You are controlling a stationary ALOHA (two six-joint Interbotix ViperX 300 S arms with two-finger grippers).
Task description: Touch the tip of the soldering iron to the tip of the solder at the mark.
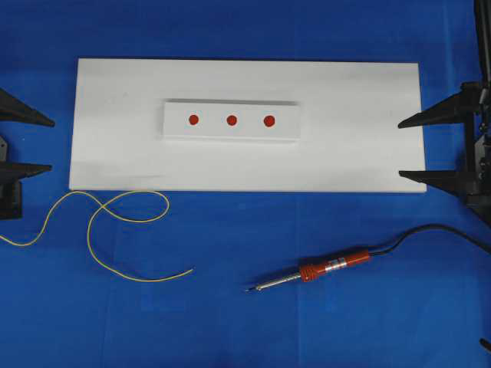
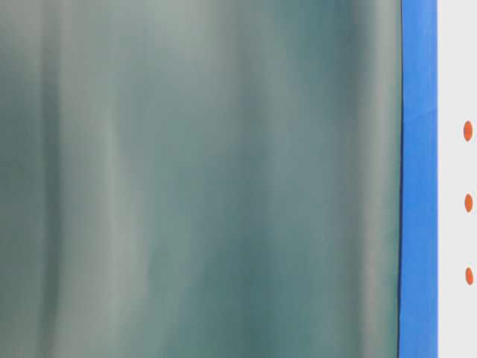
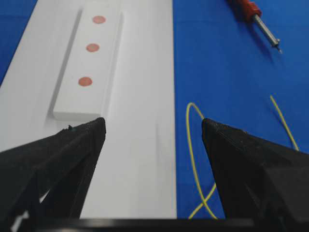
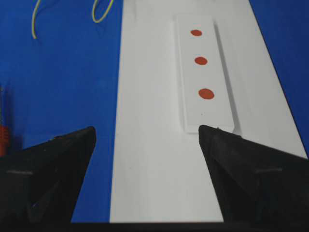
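The soldering iron (image 1: 322,272) lies on the blue cloth at the front right, its silver tip pointing left; its shaft also shows in the left wrist view (image 3: 263,26). The yellow solder (image 1: 115,230) curls in loose loops at the front left, also seen as solder loops (image 3: 193,145) and far solder ends (image 4: 99,14). Three red marks (image 1: 231,119) sit in a row on a raised white strip (image 1: 230,132). My left gripper (image 1: 50,143) stands open at the left edge, empty. My right gripper (image 1: 401,149) stands open at the right edge, empty.
A large white board (image 1: 115,146) carries the strip in the middle of the blue cloth. The iron's black cord (image 1: 430,230) runs off to the right. The table-level view is mostly a blurred grey-green surface (image 2: 201,179), with the red marks (image 2: 468,203) at its right edge.
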